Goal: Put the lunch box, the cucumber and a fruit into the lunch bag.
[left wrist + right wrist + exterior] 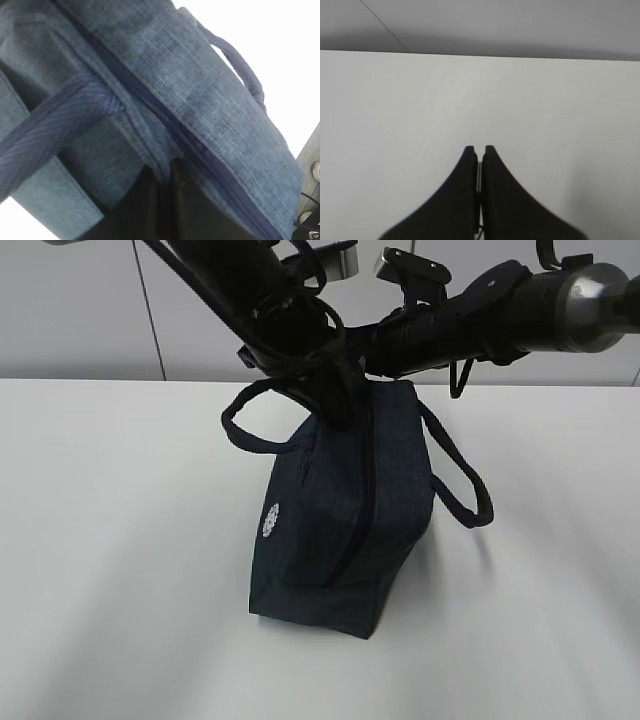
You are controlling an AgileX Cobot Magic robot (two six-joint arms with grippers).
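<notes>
**Bag zipped and held at the top, contents out of sight**

The lunch bag (345,510) stands in the centre of the exterior frame on the white table (110,540), tilted and seemingly held up by its top edge, where both arms meet. Its zipper (175,132) runs diagonally across the left wrist view and looks closed along the stretch visible. One loop handle (245,415) arcs out at left centre, the other (465,485) hangs at right.

The left gripper (162,192) sits at the bottom centre of its own view, fingers together and apparently pinched on the fabric beside the zipper; the grip point itself is dark and hard to read. The right gripper (479,155) has its jaws pressed together at the bag's top edge, apparently pinching something thin, perhaps the zipper pull, facing bare table.

Lunch box, cucumber and fruit appear in no view; presumably inside, though that cannot be confirmed.

To finish well, lower the bag until its base sits flat before letting go, keeping the right arm clear of the handles.
</notes>
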